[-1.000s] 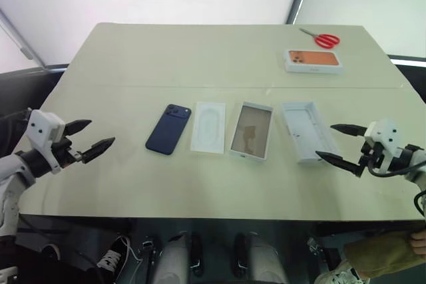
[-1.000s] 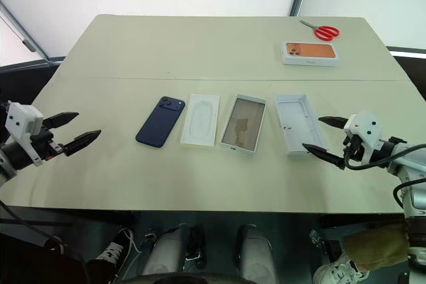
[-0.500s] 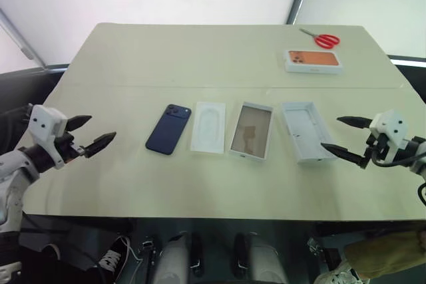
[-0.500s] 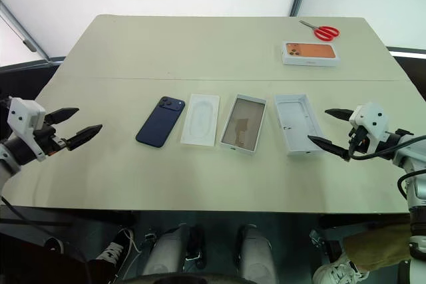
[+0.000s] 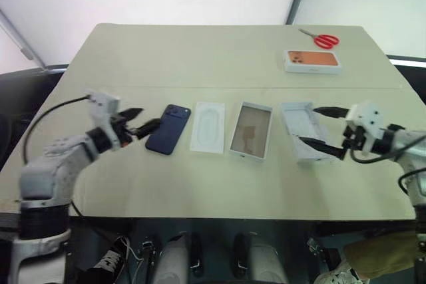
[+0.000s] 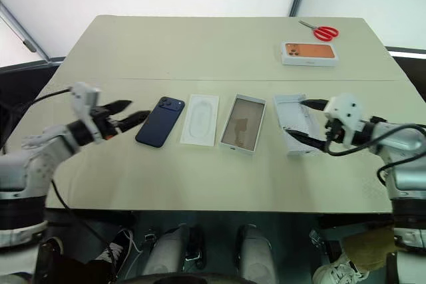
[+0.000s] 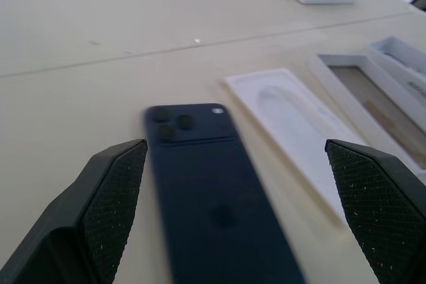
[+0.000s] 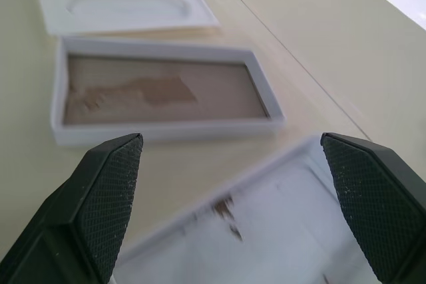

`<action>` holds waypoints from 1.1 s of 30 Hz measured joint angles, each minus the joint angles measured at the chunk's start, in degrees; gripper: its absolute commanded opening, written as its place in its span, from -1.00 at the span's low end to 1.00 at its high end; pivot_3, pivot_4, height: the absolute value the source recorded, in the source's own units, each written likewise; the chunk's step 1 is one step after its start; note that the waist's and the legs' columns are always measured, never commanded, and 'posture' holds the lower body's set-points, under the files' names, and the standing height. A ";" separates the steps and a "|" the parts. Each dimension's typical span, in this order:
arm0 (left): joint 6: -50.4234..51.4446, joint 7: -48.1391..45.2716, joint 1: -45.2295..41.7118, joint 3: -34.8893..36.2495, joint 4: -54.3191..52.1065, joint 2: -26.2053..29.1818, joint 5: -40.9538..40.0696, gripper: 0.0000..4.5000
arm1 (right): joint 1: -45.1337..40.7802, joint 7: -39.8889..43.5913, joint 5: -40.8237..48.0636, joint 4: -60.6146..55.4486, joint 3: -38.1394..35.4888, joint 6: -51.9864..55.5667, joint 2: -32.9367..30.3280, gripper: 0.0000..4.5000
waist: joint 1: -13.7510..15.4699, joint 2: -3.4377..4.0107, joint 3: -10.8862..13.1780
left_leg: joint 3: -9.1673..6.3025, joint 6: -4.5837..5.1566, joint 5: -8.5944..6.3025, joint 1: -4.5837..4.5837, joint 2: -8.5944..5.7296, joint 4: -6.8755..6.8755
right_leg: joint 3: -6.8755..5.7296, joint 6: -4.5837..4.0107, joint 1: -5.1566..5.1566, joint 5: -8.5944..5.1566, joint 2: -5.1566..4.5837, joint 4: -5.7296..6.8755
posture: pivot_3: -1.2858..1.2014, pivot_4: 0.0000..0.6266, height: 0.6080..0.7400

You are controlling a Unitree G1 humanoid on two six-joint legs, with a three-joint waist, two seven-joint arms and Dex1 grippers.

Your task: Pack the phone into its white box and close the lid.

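Note:
The dark navy phone [image 5: 168, 129] lies back up on the table, its camera bump at the far end. To its right sit a white insert tray [image 5: 208, 127], the white box [image 5: 251, 131] with its tan floor, and the lid [image 5: 306, 131] lying inside up. My left gripper [image 5: 143, 119] is open just left of the phone and points at it; in the left wrist view the phone [image 7: 213, 211] lies between the spread fingers. My right gripper [image 5: 308, 125] is open, its fingers straddling the lid [image 8: 266, 231], with the box [image 8: 160, 91] beyond.
At the far right of the table sits a white box with an orange phone picture [image 5: 313, 60], and red scissors [image 5: 325, 39] lie behind it. A seam crosses the table [image 5: 200, 58] behind the row of parts.
My left gripper has swung in to the right, up to the phone's left edge. The right gripper has moved left, from beside the lid to over it. Both stay open.

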 measured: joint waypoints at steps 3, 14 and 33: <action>4.47 1.95 -2.51 -1.65 0.78 -3.66 -1.29 1.00 | -3.25 -0.70 -0.19 -0.47 2.80 3.63 1.93 0.99 | 0.07 0.00 0.00 | -0.01 0.01 0.00 -0.02 0.00 0.06 | -0.01 0.00 0.00 0.00 0.02 0.03 | 0.03 -0.52 0.96; 17.24 8.03 -5.44 -1.06 4.39 -10.84 -7.06 1.00 | -2.40 -2.89 -0.43 -2.49 4.27 4.84 3.58 0.99 | 0.20 -0.04 0.01 | -0.03 0.07 -0.03 -0.03 -0.02 0.21 | -0.03 0.04 0.06 -0.03 0.02 0.08 | 0.03 -0.52 0.96; 24.49 17.28 -13.83 3.27 15.13 -20.81 -8.33 0.89 | -2.44 -5.89 -2.08 -3.00 4.58 4.65 5.82 1.00 | 0.40 -0.05 -0.01 | -0.04 0.07 -0.02 0.00 -0.04 0.26 | -0.05 0.05 0.11 -0.03 0.03 0.13 | 0.03 -0.52 0.96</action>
